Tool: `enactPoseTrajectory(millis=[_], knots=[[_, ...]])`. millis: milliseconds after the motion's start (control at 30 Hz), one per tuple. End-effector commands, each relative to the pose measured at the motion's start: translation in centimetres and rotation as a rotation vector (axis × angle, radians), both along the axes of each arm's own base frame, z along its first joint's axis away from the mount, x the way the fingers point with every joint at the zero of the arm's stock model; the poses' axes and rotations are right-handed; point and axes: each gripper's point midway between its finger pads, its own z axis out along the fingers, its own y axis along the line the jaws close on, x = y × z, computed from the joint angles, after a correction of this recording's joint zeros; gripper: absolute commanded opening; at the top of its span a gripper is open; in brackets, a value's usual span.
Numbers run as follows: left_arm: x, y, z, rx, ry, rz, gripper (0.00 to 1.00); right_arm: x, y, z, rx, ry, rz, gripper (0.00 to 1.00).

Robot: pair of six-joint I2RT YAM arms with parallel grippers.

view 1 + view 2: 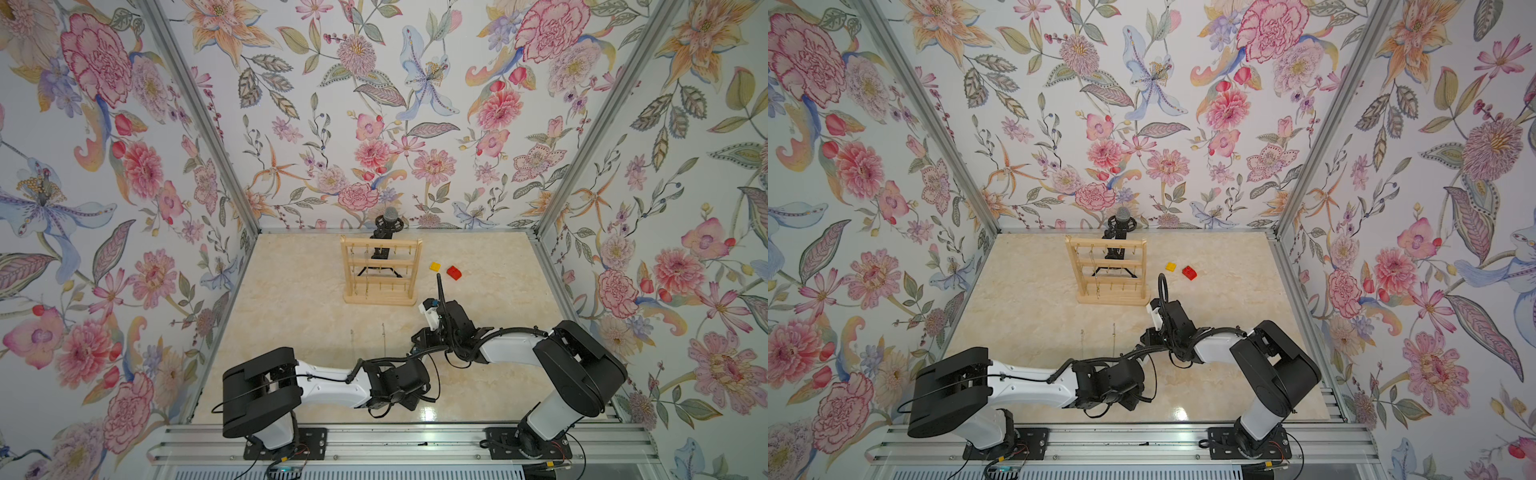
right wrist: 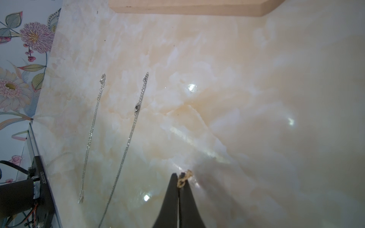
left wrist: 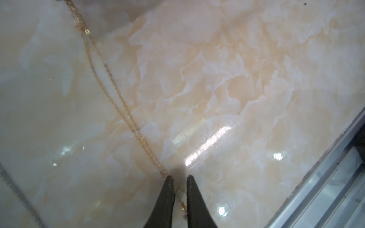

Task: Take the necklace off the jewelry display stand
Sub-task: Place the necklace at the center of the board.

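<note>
The jewelry display stand is upright at the back centre of the marble table, and its wooden base shows in the right wrist view. A thin chain hangs on the stand's left part. A gold necklace lies stretched along the table. My right gripper is shut on the necklace's clasp end. My left gripper sits low over the other end, jaws a little apart with the chain running between them. In both top views the wrists hide the fingers.
Two silver chains lie side by side on the table left of centre. A yellow brick and a red brick sit right of the stand. A black microphone tripod stands behind it. The front aluminium rail is close to the left gripper.
</note>
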Motion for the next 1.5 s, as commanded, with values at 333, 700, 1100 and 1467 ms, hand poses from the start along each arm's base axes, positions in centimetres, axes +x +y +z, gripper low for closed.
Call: enactPoseTrajectory(millis=[333,700,1100,1467], knots=[[-2.0,1.1,-1.0,0.056,0.036,-0.044,0.12,1.3,0.5,0.3,0.017,-0.024,-0.002,0.0],[-2.9,1.8,-1.2,0.079,0.049,-0.049,0.1,2.1,0.7,0.8,0.028,-0.043,-0.022,0.0],[-3.1,1.9,-1.3,0.086,0.051,-0.039,0.08,2.6,0.5,-0.1,0.013,-0.028,-0.041,0.0],[-3.4,2.2,-1.6,0.091,0.051,-0.029,0.08,4.2,-0.3,-0.3,0.013,-0.026,-0.083,0.05]])
